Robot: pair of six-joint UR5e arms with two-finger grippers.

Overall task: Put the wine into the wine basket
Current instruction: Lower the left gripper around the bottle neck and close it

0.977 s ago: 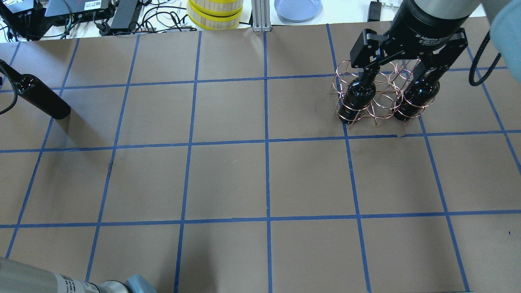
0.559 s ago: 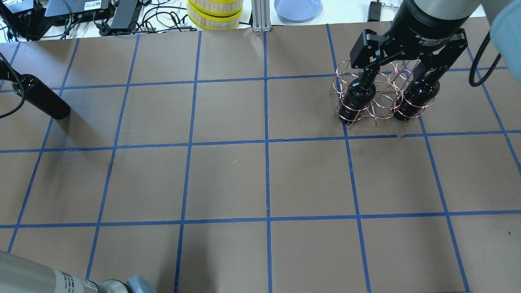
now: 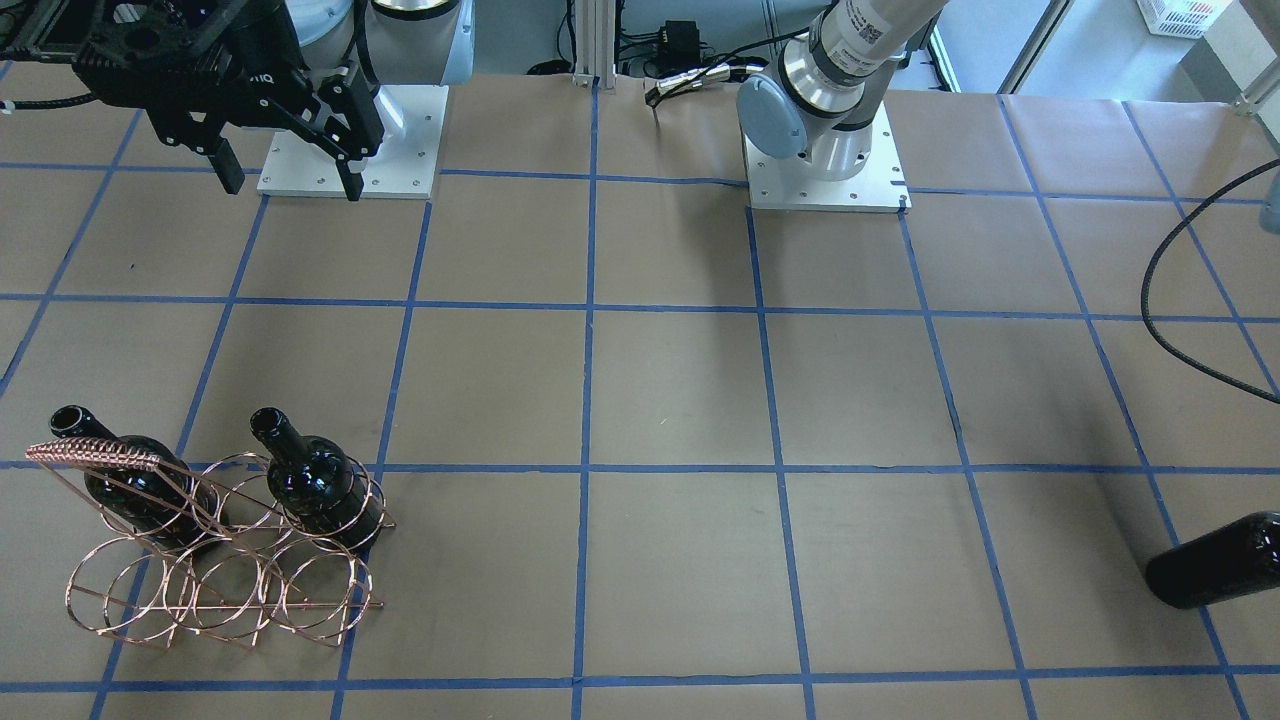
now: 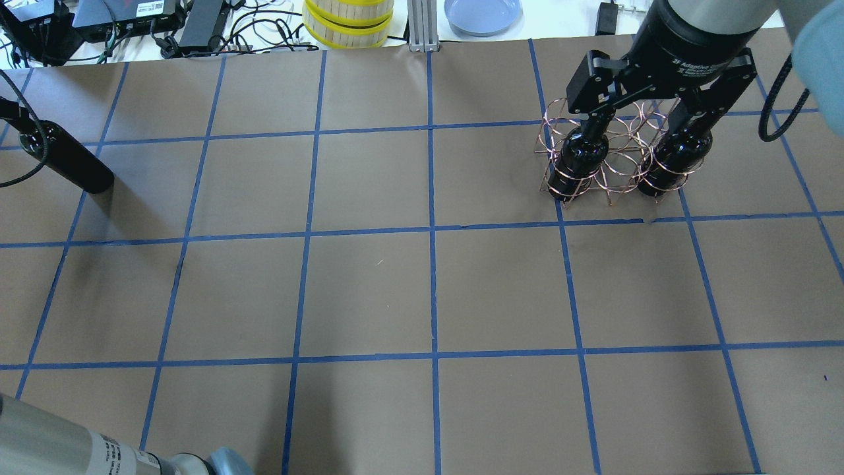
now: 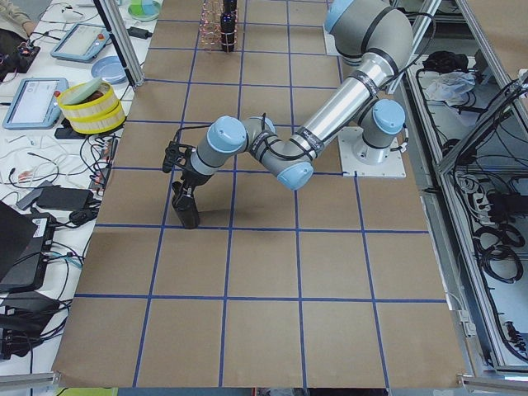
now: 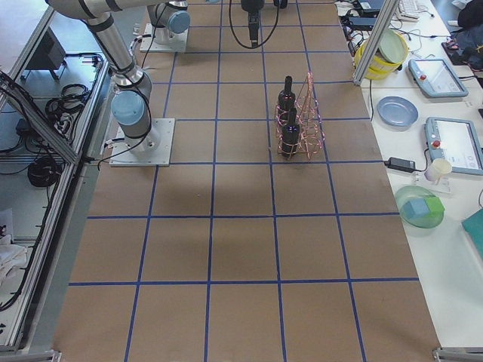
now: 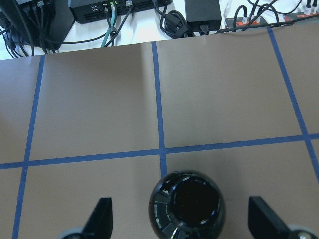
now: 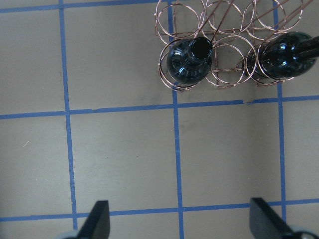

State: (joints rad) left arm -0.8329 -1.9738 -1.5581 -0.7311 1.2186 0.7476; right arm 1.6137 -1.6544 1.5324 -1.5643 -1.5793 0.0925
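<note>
Now, left end effector (image 7: pixel 183 220) spread, wine (image 7: pixel 187 205) between

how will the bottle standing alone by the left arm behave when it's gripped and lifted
The lone bottle is glossy glass, so it is probably slippery in a pinch and breakable if dropped. It stands upright, tall over a narrow base, so a sideways nudge could tip it, and being round it would likely roll.

Three black bottles: one bottle (image 4: pixel 580 155), a second bottle (image 4: pixel 672 161), a third bottle (image 4: pixel 69 161) at nine o'clock; one wire basket (image 3: pixel 95 455)
</note>
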